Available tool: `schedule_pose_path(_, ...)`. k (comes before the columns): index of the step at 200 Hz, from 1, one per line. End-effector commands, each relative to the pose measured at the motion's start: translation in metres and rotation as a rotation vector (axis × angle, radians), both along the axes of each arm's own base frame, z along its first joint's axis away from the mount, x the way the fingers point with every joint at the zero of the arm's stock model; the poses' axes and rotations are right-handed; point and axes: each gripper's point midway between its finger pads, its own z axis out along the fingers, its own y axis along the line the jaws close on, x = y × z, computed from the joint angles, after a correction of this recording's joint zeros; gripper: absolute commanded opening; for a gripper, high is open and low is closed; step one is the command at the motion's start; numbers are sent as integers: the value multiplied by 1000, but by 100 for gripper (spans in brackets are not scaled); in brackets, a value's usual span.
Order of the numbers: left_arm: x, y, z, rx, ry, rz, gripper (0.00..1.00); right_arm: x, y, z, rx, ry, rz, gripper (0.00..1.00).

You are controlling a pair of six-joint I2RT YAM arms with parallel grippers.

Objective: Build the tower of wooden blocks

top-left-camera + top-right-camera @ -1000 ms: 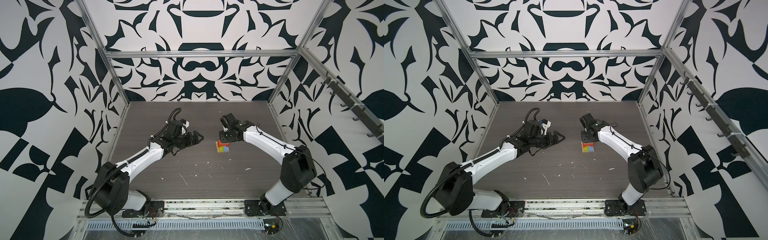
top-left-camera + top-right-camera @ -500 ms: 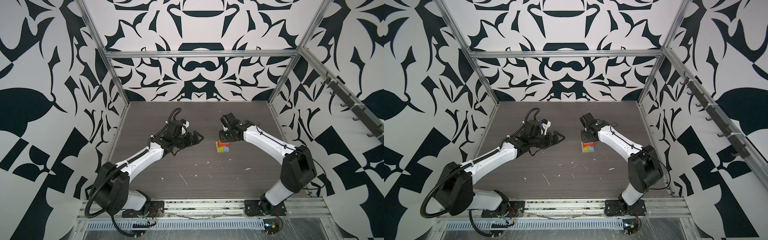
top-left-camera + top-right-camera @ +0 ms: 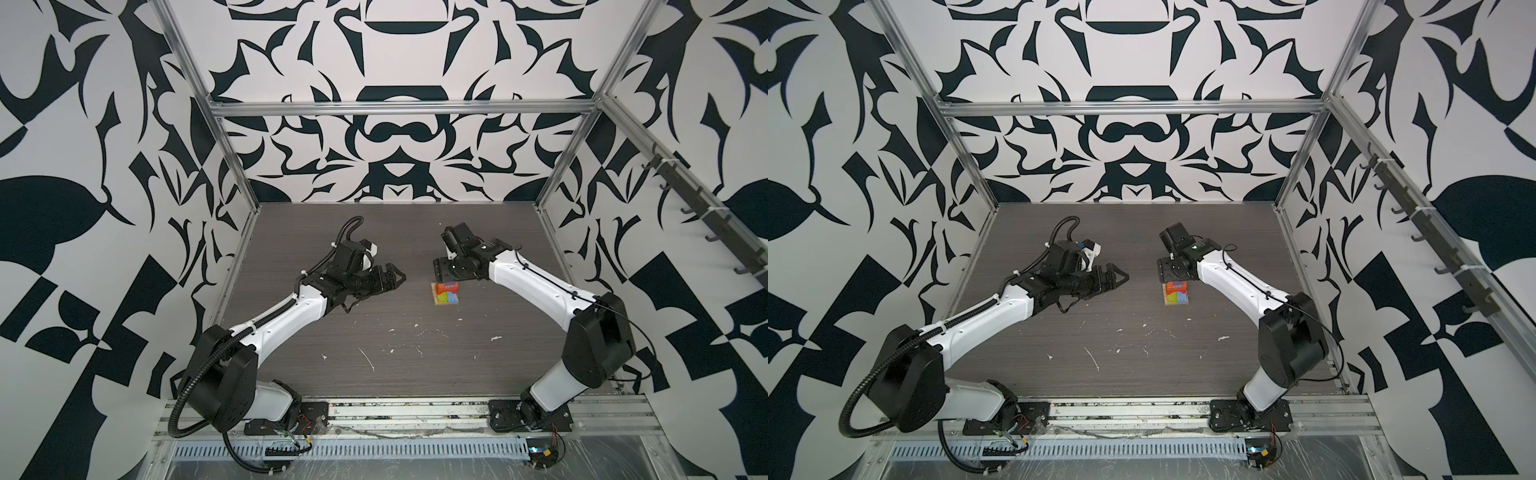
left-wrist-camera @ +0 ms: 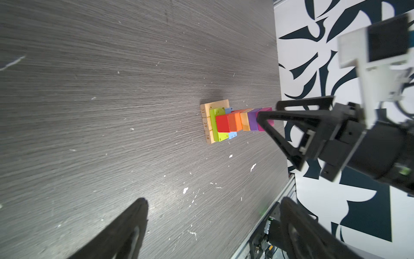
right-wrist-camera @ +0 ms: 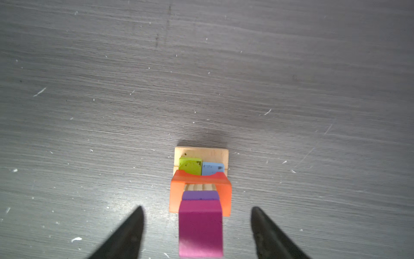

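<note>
The wood block tower (image 3: 445, 293) (image 3: 1175, 293) stands right of the table's middle. It has a tan plank base (image 5: 201, 153), lime green (image 5: 190, 165) and light blue (image 5: 212, 168) blocks, then orange and red ones (image 4: 228, 123), a ridged tan block, a purple cube (image 5: 200, 195) and a magenta cube (image 5: 200, 228) on top. My right gripper (image 5: 197, 210) (image 3: 448, 277) points down over the tower, open, its jaws well clear on either side of the magenta cube. My left gripper (image 3: 399, 277) (image 4: 214, 200) hovers open and empty to the tower's left.
The dark wood-grain table (image 3: 374, 332) is flecked with white chips. Aluminium frame posts (image 3: 232, 166) and patterned walls close in the sides and back. A metal rail (image 3: 395, 409) with both arm bases runs along the front edge.
My right gripper has opened and let go of the magenta cube, which now rests on top of the tower. The left arm has not moved.
</note>
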Motion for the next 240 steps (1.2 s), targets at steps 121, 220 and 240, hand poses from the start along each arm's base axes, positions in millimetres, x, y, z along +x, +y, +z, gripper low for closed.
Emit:
schedule_pose_path(121,38,86,27,426,-198,142,100,-1,-103,79,-79,-400,-232,100)
schedule_pose_path(220,91,231,8,660,-451,453,99,-17,-210,28,-168,-584,-585,99)
schedule_pose_path(240,96,265,-22,673,-366,508,100,-20,-223,12,-213,-619,-623,99)
